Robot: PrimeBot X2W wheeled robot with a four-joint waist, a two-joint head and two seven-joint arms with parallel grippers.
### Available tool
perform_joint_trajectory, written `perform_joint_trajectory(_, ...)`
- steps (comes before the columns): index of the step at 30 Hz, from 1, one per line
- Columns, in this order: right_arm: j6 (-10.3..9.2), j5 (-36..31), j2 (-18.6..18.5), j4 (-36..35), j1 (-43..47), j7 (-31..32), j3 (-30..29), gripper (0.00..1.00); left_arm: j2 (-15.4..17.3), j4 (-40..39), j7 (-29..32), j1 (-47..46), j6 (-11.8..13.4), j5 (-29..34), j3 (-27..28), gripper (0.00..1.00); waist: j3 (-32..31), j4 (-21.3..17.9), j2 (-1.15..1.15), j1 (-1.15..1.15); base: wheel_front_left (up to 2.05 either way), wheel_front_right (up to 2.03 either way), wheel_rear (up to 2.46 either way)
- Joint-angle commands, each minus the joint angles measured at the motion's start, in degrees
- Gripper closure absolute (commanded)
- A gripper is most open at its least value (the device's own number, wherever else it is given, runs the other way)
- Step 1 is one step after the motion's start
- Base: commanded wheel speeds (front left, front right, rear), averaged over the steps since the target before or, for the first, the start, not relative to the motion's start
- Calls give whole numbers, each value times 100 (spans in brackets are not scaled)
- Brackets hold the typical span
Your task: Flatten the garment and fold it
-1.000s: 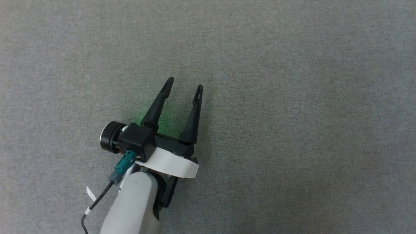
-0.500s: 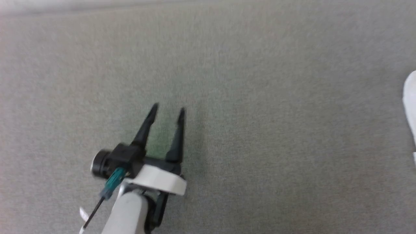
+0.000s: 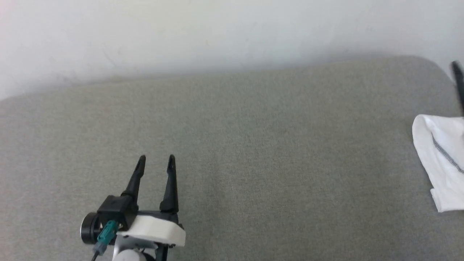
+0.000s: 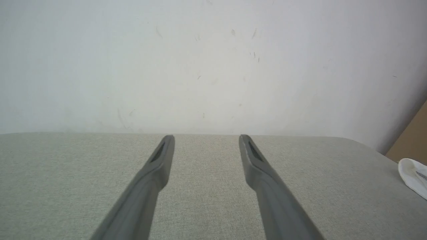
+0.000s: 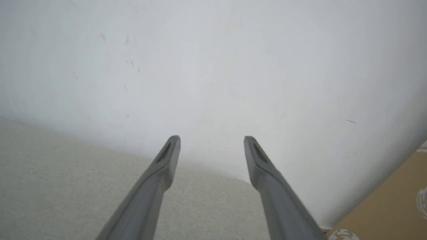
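Left end effector [image 3: 156, 159]: nearest, at the lower left of the head view, fingers spread apart with nothing between them, poised over the bare grey worktop [image 3: 272, 145]. Right end effector [image 5: 211, 138]: its wrist view shows both fingers parted and empty, pointing past the worktop's far edge. T-shirt [image 3: 440, 159]: white with a grey stitched seam, lying folded on the worktop at the far right, well apart from the left end effector and cut off by the frame edge. A blurred dark finger [image 3: 458, 81] just beyond it probably belongs to the right arm. A scuffed white wall [image 3: 217, 32] stands behind.
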Motion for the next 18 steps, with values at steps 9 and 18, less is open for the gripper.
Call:
perform_joint_trajectory(9,-12,-454,1619,-1349,1884,-79,-1089,0,-2,27,-26,676,245,191,182,0,-935,326,0,2,0,0,0)
perform_joint_trajectory(18,-12,-978,2792,-2080,3239,-170,-1546,0,-2,43,-26,939,330,140,183,0,-1074,485,0,2,0,0,0)
